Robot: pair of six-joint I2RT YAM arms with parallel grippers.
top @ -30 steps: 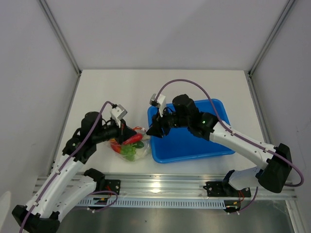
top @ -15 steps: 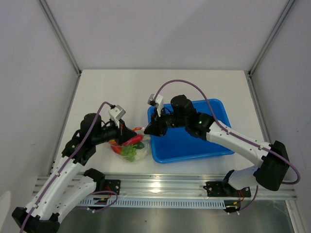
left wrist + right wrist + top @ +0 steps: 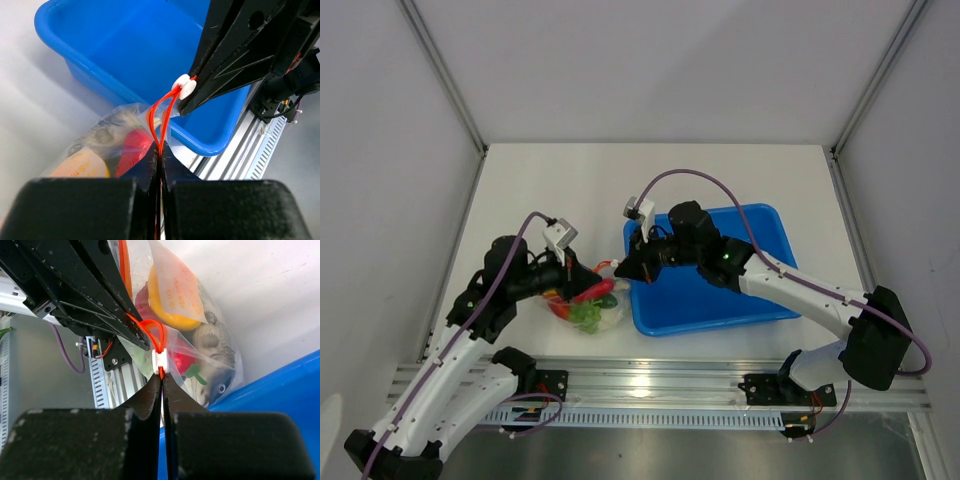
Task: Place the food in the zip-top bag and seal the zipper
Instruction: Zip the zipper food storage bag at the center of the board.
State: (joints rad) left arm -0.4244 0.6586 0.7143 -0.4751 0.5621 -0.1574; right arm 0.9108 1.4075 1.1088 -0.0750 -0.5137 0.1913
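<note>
Both clamp zipper (image 3: 160,135), L gripper (image 3: 159,156), R gripper (image 3: 162,379)

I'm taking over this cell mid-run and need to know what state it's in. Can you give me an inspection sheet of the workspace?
Surface: white table, no spills seen.
Job's things: clear bag beside the blue tray, holding yellow squash, grey fish, red chili and lettuce; zipper halves apart between the grippers, white slider at the right gripper's end.
Clutter: nothing seen.
Grippers: left gripper shut on zipper; right gripper shut on zipper beside the slider.
Cables: purple cable arcs over each arm, off the bag.
Surroundings: white walls, metal rail at near edge.
</note>
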